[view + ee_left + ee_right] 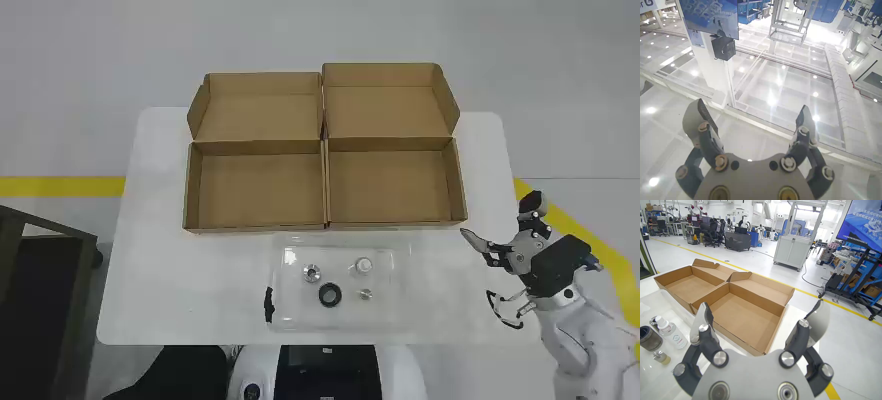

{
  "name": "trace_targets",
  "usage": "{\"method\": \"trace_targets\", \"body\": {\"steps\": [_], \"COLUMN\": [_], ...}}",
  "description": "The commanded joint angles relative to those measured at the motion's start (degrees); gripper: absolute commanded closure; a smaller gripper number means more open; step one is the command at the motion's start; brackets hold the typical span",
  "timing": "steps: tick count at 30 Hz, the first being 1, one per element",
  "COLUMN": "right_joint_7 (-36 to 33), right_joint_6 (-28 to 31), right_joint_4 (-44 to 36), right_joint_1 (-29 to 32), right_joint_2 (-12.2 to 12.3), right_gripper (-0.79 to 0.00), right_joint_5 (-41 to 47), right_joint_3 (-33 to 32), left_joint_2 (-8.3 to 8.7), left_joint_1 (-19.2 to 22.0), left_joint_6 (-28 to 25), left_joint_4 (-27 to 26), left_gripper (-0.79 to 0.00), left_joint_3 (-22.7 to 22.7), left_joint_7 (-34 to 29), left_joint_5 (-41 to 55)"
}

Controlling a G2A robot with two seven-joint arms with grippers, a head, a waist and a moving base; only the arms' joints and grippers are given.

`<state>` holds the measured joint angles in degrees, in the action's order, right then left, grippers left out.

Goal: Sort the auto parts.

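My right gripper (484, 267) spread, empty, right of clear tray (395, 305); left gripper (752, 106) same. Cardboard boxes (390, 185) lids back, ready for parts (330, 296).

Left box (255, 190) and right box (390, 185): plain brown cardboard, on a white tabletop (150, 280). Clear tray (395, 305) holds a black ring (330, 296), a silver part (312, 271) and a white bottle (364, 266).

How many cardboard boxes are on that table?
2. The left box and the right box sit side by side at the far side of the table, lids open, behind the clear tray.
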<state>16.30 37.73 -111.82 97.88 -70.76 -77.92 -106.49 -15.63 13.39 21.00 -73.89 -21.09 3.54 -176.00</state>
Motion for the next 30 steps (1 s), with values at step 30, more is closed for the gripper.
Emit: {"method": "trace_targets", "body": {"steps": [30], "right_joint_7": [-7.1], "right_joint_6": [12.4], "right_joint_4": [-4.9], "right_joint_1": [-1.7], "right_joint_2": [1.4], "right_gripper": [-0.785], "right_joint_5": [-6.9], "right_joint_3": [7.3], "left_joint_2": [0.00], "left_joint_1": [0.0], "left_joint_6": [0.0], "left_joint_4": [0.0], "left_gripper": [-0.785], "left_joint_3": [0.0], "left_joint_7": [0.0], "left_joint_5": [0.0]}}
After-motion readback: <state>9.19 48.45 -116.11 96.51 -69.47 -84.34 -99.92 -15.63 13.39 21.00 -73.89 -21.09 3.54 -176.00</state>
